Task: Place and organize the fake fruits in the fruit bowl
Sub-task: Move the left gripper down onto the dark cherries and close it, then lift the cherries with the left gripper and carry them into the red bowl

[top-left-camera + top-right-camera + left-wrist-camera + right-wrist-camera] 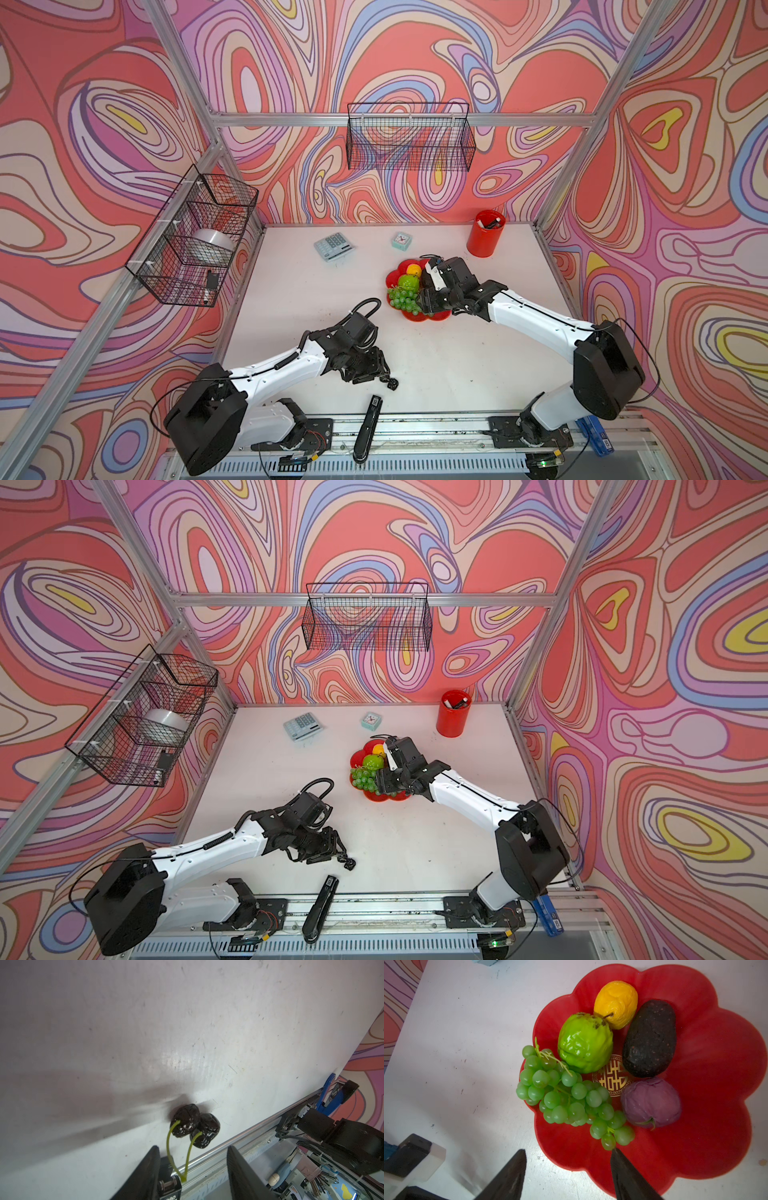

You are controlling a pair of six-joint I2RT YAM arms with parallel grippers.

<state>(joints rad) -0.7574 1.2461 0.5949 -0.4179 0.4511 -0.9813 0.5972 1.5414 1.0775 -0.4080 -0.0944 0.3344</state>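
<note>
From above, the left gripper (192, 1148) is a dark tangle low over the white tabletop (457, 365), and its jaws cannot be made out there. The left wrist view shows them well apart, gripping nothing. Between them lies the join of two yellow-green stems belonging to a pair of glossy black cherry-like fruits (195, 1126). The pair rests on the table, well outside the bowl, and from above it is only a small black blot (392, 384).

Farther right, the right arm's wrist covers much of the shallow red flower-shaped fruit bowl (415, 316). It hides most of the blackish speckled avocado-like oval (650, 1039) and all of the dull purple ball (651, 1103), which only the right wrist view shows whole, beside the gold emblem. The translucent green grape bunch (562, 1093), the bumpy bright green fruit (584, 1043) and the small yellow round fruit (616, 1003) also show in both top views. All five lie in the bowl, the bunch overhanging its rim.

The right gripper (568, 1150) hangs above the bowl's edge with its jaws parted and empty. One fingertip is just at the bunch's lowest grape.

Around them are:
- a black wire basket (195, 237) on the left wall, holding a silver tape roll (212, 245)
- a black stapler (368, 428) at the front
- a grey calculator (333, 246)
- a small mint clock (401, 241)
- a tall red cylindrical cup (485, 233)
- a blue tool (594, 436), half hidden behind the right arm's base
</note>
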